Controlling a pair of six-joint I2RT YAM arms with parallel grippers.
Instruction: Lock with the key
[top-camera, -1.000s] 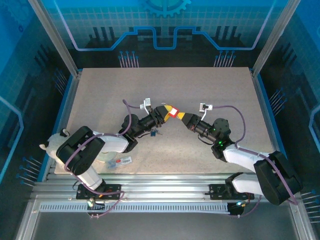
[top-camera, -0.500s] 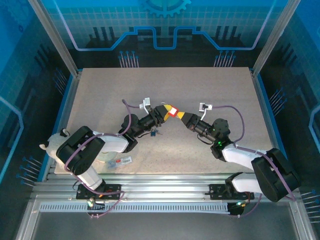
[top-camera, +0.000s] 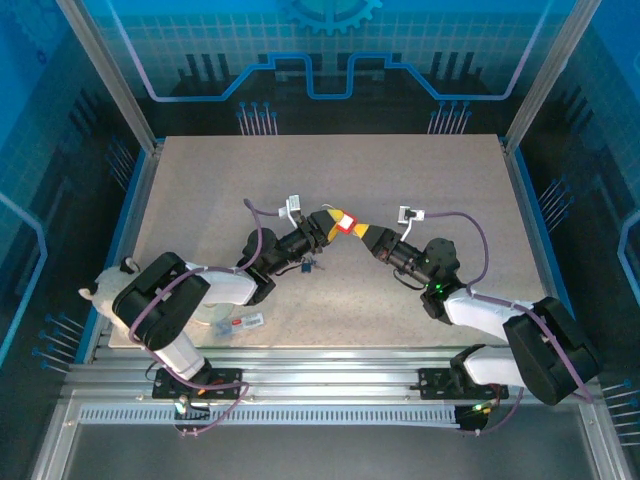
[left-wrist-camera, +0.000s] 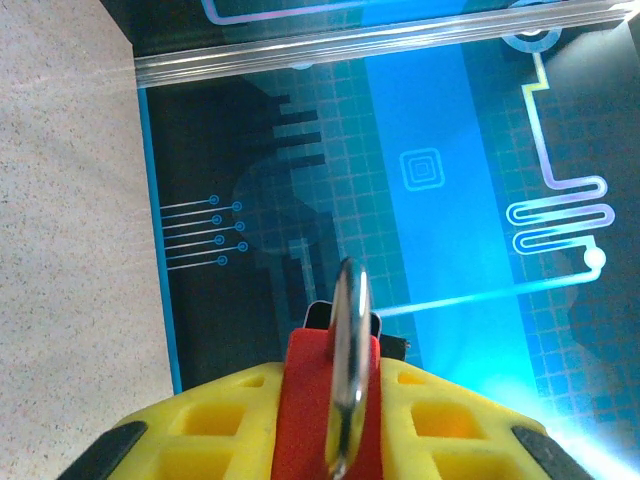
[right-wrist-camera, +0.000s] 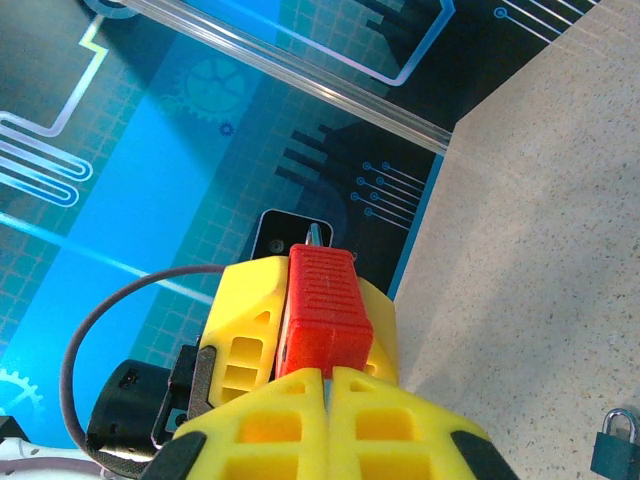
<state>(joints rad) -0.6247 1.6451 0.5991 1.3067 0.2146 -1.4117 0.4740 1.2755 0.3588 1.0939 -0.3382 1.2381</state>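
Finding one: my left gripper (top-camera: 333, 220) is closed on the red padlock (top-camera: 345, 227), pinching its body between the yellow fingers (left-wrist-camera: 210, 420). The lock is held up off the table (top-camera: 400, 170), over its middle, where my two arms meet nose to nose.

Finding two: in the left wrist view the padlock (left-wrist-camera: 305, 400) sits upright between the pads. Its metal shackle (left-wrist-camera: 350, 340) is seen edge-on, rising from the red body toward the camera.

Finding three: my right gripper (top-camera: 364, 236) has its fingers pressed together with no gap at the seam (right-wrist-camera: 327, 385), and the tips sit right at the near end of the red body. Whether anything thin is caught between them I cannot tell.

Finding four: from the right wrist, the padlock (right-wrist-camera: 320, 305) has its long axis running straight away from my right fingertips, in line with them. A sliver of metal shows at its far end. From above, that axis runs from upper left to lower right between the two sets of fingertips.

Finding five: a second, small dark padlock (right-wrist-camera: 610, 440) lies on the table, near my left wrist (top-camera: 308, 265) and well below the held lock.
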